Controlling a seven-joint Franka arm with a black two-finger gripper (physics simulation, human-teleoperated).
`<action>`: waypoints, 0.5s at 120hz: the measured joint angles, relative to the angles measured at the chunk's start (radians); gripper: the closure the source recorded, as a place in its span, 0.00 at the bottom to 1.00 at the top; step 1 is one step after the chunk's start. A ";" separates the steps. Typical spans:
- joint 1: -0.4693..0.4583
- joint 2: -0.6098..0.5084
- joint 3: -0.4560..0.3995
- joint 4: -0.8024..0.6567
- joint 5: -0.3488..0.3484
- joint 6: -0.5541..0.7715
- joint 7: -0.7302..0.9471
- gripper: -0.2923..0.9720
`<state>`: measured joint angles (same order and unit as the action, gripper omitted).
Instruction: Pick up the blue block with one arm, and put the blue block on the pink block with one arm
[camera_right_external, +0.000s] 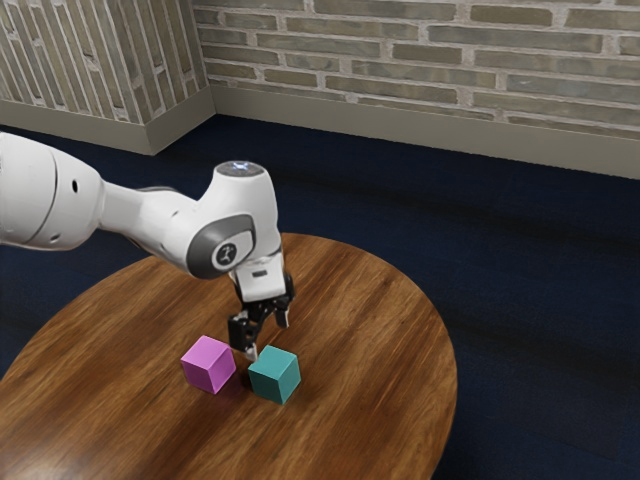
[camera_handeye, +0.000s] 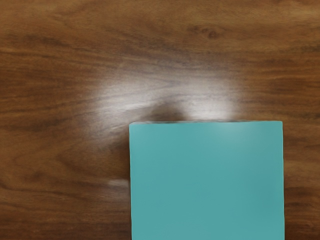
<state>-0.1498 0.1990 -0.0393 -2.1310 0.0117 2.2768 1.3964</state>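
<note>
One blue-teal cube block (camera_right_external: 274, 374) rests on the round wooden table (camera_right_external: 380, 300), just beside one pink cube block (camera_right_external: 208, 363), with a thin gap between them. One black two-finger gripper (camera_right_external: 262, 338) hangs just above and behind the blue-teal cube block, fingers spread, nothing between them. In the wrist view its flat top (camera_handeye: 206, 180) lies right under the hand, near part cut off. Whether a fingertip touches it is hard to make out.
</note>
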 joint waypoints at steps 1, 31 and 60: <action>0.001 0.001 0.000 0.000 0.000 0.001 0.001 0.23; 0.003 0.037 -0.018 -0.002 -0.007 0.017 0.019 0.23; 0.007 0.061 -0.029 -0.004 -0.016 0.023 0.031 0.23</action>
<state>-0.1428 0.2601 -0.0685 -2.1351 -0.0039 2.2998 1.4270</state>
